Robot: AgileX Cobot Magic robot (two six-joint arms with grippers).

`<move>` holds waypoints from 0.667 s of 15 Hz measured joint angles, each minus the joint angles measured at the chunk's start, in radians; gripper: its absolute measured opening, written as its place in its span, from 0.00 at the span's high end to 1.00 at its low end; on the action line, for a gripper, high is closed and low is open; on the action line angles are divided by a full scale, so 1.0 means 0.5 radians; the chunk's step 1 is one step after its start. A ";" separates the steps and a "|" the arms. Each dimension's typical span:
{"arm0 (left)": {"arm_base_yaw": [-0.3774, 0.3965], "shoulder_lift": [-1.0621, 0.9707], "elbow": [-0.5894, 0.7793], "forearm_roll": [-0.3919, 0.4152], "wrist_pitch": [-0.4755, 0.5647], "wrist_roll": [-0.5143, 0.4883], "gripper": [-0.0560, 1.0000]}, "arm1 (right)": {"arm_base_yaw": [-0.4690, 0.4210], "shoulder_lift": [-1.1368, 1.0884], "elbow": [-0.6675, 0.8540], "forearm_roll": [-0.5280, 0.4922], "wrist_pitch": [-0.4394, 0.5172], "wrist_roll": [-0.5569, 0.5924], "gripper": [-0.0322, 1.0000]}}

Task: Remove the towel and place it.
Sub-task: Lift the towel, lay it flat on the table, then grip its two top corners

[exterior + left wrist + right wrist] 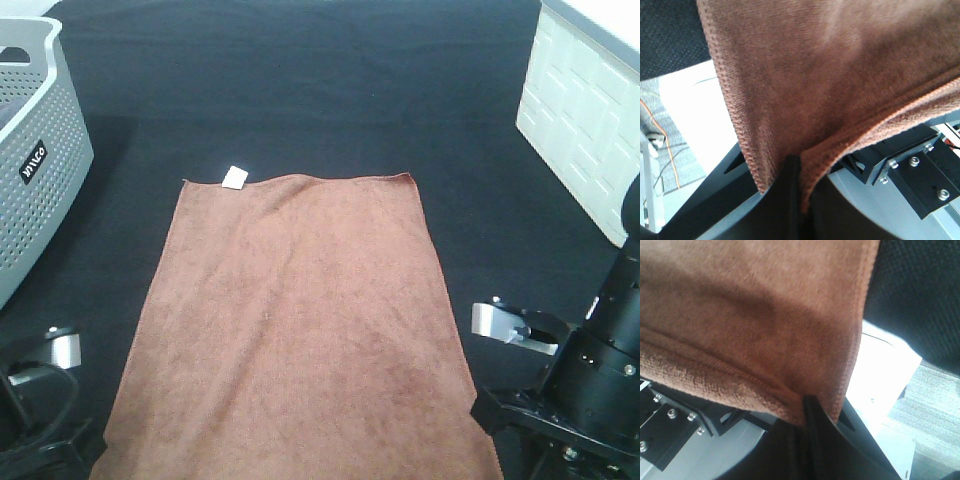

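From up high, the brown towel (pixel 300 320) lies flat on the black table (pixel 300 90). Its long side runs straight away from the robot, and its white tag (pixel 235 178) is at the far left corner, on the side of the grey basket (pixel 30 150). In the left wrist view, the left gripper (pixel 792 172) is pinched tight on one near corner. In the right wrist view, the right gripper (pixel 807 407) is pinched tight on the other. All the cloth lies ahead of both grippers, so I think they must move together.
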 joint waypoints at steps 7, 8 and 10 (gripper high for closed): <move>-0.232 0.074 -0.022 0.046 -0.122 -0.002 0.92 | -0.008 0.052 0.000 -0.062 -0.048 -0.026 0.92; -0.244 0.074 -0.022 0.058 -0.130 -0.002 0.91 | -0.010 0.052 0.000 -0.078 -0.054 -0.026 0.88; -0.252 0.074 -0.022 0.102 -0.132 -0.002 0.80 | -0.014 0.052 0.000 -0.110 -0.054 -0.026 0.71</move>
